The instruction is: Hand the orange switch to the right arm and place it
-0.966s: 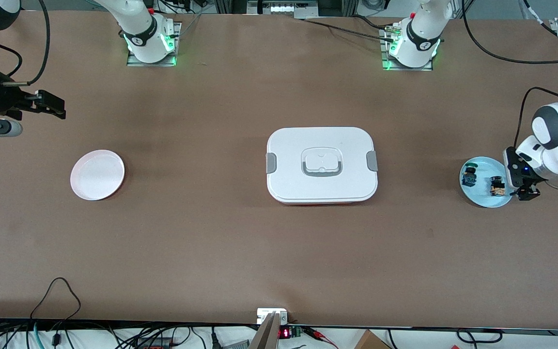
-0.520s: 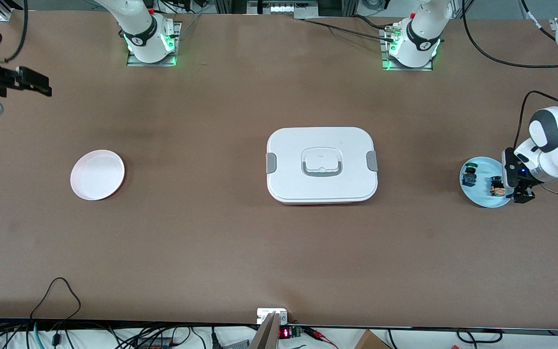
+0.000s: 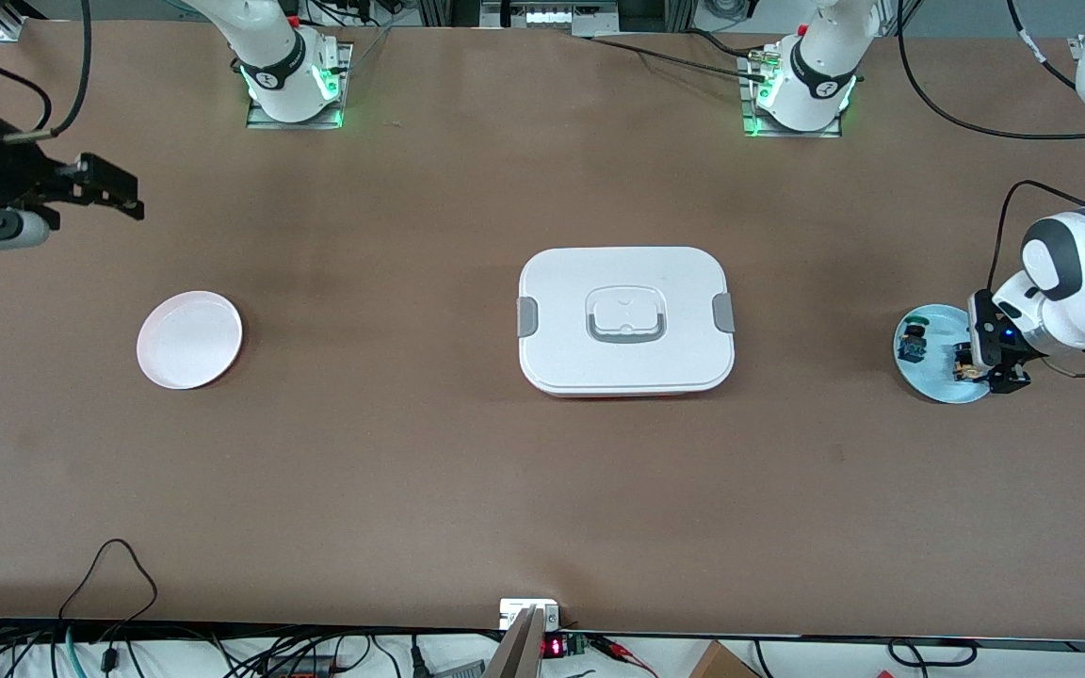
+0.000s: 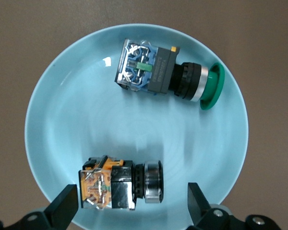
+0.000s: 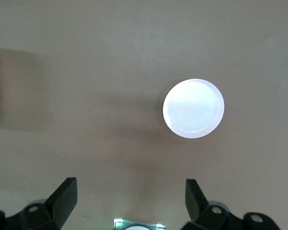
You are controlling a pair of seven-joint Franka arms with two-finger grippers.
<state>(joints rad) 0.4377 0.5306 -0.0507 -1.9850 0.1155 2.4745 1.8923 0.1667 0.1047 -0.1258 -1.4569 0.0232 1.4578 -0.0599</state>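
Note:
The orange switch (image 3: 964,365) lies on its side in a light blue plate (image 3: 929,381) at the left arm's end of the table. In the left wrist view the orange switch (image 4: 120,184) has an orange body and a black and silver head. My left gripper (image 3: 992,367) hangs open just over it, and in the left wrist view my left gripper (image 4: 132,205) has one finger off each end of the switch, not touching it. My right gripper (image 3: 114,188) is open and empty in the air over bare table at the right arm's end.
A switch with a green head and blue body (image 4: 158,72) lies in the same blue plate (image 4: 67,120). A white plate (image 3: 189,339) sits near the right arm's end; it also shows in the right wrist view (image 5: 193,108). A white lidded box (image 3: 625,320) stands mid-table.
My left gripper has come down a little over the blue plate until its fingers straddle the orange switch. My right gripper swung away toward the table's end, then came back toward the middle.

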